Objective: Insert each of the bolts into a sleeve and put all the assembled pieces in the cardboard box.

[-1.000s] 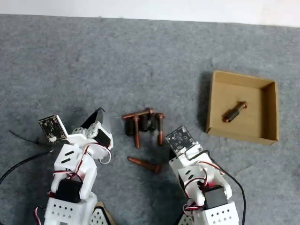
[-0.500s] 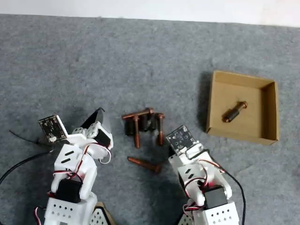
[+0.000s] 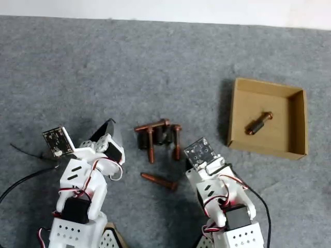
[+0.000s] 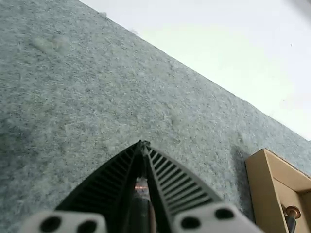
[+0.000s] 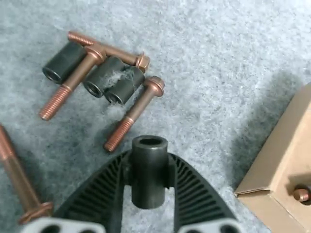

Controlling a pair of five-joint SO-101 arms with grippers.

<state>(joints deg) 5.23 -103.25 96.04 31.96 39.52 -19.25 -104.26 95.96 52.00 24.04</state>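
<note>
1. Arms stand at the near edge of the bench (image 3: pixel 103 62). The left end effector (image 4: pixel 142 145) is closed to a thin slit and empty. Its nose points toward the far edge.
2. The right end effector (image 5: pixel 148 160) clamps a held sleeve (image 5: pixel 148 180) across its barrel. The bore is left open and facing outward, probably so the other arm can feed a bolt into it.
3. A loose bolt (image 3: pixel 159 180) lies flat between the two arms, just in from the near edge.
4. Past it, mid-bench, a cluster (image 3: pixel 158 135) of three bolts and three black sleeves lies touching and unassembled.
5. Toward the right edge sits the open-topped cardboard box (image 3: pixel 276 103), with one assembled piece (image 3: pixel 258 123) inside. Most of the task looks undone.
</note>
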